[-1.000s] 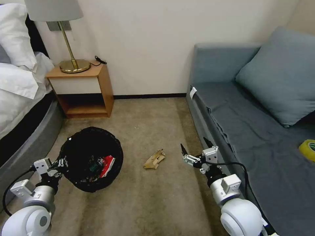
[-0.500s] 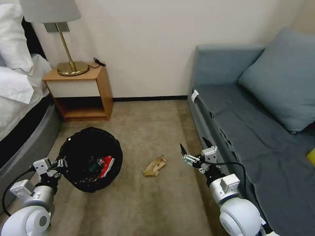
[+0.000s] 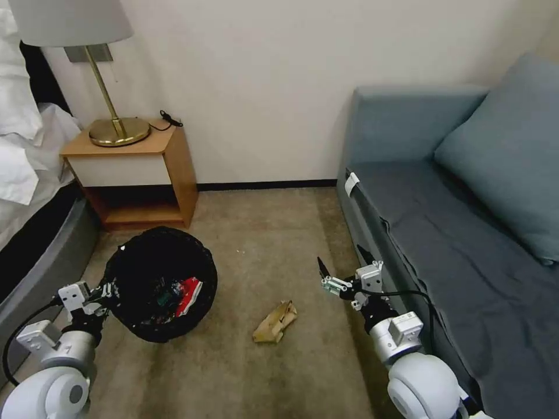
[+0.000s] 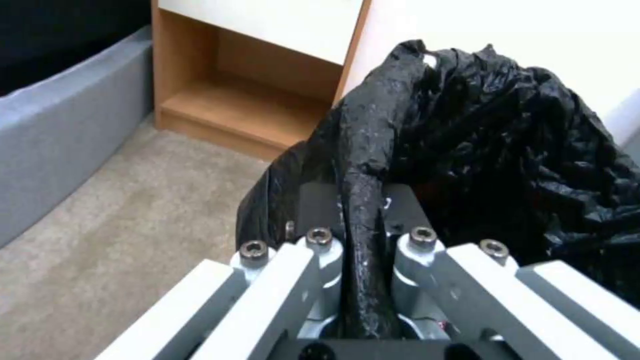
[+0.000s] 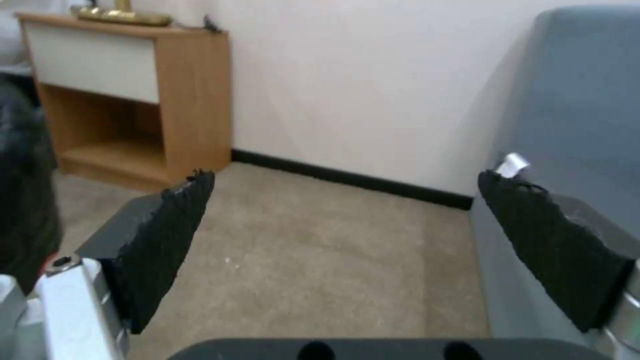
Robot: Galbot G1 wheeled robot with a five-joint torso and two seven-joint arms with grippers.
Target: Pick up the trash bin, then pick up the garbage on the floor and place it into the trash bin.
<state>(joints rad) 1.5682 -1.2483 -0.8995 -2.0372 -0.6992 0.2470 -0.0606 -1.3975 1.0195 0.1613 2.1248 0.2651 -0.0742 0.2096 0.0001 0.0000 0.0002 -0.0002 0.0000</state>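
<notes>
- we see our left gripper [image 3: 106, 289] at the near-left rim of the trash bin [image 3: 160, 279], low on the left of the head view, with the bin out over the carpet [image 3: 273, 233].
- the left wrist view tells us what the head view cannot: the left gripper [image 4: 360, 235] is clamped tight on a bunched fold of the black bag [image 4: 507, 145] that lines the bin, the fold running straight up between its fingers [image 4: 313, 250].
- from the head we look into the bin and find a red-white wrapper [image 3: 187, 287] lying inside against the dark liner, with something greenish beside it that we cannot make out.
- the crumpled brown paper [image 3: 275, 320] lies on the carpet between the bin and our right arm, apart from both.
- our right gripper [image 3: 339, 268] hangs above the floor just beside the grey sofa [image 3: 454, 244], wide open and holding nothing.
- the right wrist view confirms it: its two black pads [image 5: 167, 240] stand far apart with bare carpet [image 5: 320, 260] between them, and it looks on to the wooden nightstand [image 5: 133, 100] by the wall.
- the head view adds the brass lamp [image 3: 116, 128] standing on that nightstand.
</notes>
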